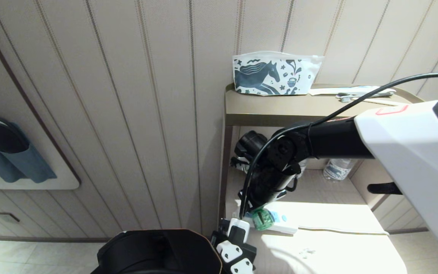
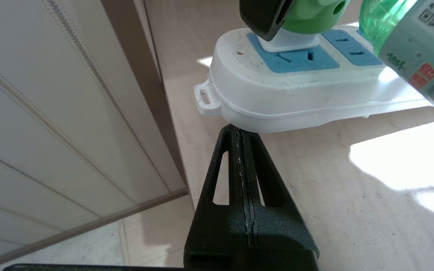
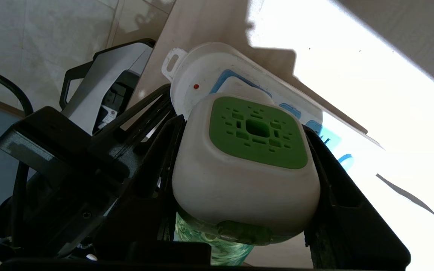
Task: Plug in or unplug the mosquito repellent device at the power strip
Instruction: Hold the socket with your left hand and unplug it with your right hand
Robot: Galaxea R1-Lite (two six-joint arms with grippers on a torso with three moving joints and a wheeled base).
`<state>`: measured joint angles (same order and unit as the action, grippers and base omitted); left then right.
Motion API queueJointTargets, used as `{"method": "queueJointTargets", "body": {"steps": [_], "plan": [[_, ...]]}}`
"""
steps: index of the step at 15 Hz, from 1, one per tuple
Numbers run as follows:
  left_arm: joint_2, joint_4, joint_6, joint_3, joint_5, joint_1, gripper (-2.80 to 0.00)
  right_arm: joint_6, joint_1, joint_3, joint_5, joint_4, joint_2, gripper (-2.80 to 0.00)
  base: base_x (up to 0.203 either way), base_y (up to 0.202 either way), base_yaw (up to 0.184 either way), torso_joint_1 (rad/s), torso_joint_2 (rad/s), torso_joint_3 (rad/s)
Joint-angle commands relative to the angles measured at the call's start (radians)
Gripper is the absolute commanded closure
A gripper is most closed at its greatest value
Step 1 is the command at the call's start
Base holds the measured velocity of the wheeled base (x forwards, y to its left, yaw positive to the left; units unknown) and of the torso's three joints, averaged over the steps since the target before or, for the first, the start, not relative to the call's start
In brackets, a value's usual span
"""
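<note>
Device: mosquito repellent device (image 3: 245,169) clamped in right claw (image 3: 245,177), plug seated in power strip (image 2: 292,94).
Left claw (image 2: 239,131): fingers together, bracing strip end.
Remaining: likely pull-out.

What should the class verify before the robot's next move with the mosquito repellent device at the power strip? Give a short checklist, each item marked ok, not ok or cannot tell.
1. Right gripper clamps the mosquito repellent device on both sides: ok.
2. Device plug sits on the end socket of the power strip: ok.
3. Plug fully seated or partly out: cannot tell.
4. Left gripper, shut, tip touching the strip's end to brace it: ok.
5. Strip lies flat on the shelf: ok.
6. Strip's cord clear of both arms: ok.
</note>
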<state>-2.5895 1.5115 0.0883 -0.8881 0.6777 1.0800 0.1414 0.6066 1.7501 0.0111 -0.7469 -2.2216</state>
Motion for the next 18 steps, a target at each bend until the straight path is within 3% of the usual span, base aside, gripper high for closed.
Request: {"method": "queueJointTargets", "body": {"steps": [1,10,18], "plan": [[0.023,0.053,0.001,0.001,0.005,0.0,0.0,0.001,0.001,0.003,-0.002,-0.005,-0.018,0.0,0.0,0.0,0.0,0.0,0.0,0.0],[0.032,0.052,0.033,0.089,0.004,0.078,0.0,0.0,-0.001,0.019,0.0,-0.003,-0.043,0.0,0.0,0.0,0.0,0.0,0.0,0.0],[0.018,0.051,0.027,0.022,0.002,0.075,0.0,0.001,0.006,0.025,-0.002,-0.003,-0.052,0.0,0.0,0.0,0.0,0.0,0.0,0.0]]}}
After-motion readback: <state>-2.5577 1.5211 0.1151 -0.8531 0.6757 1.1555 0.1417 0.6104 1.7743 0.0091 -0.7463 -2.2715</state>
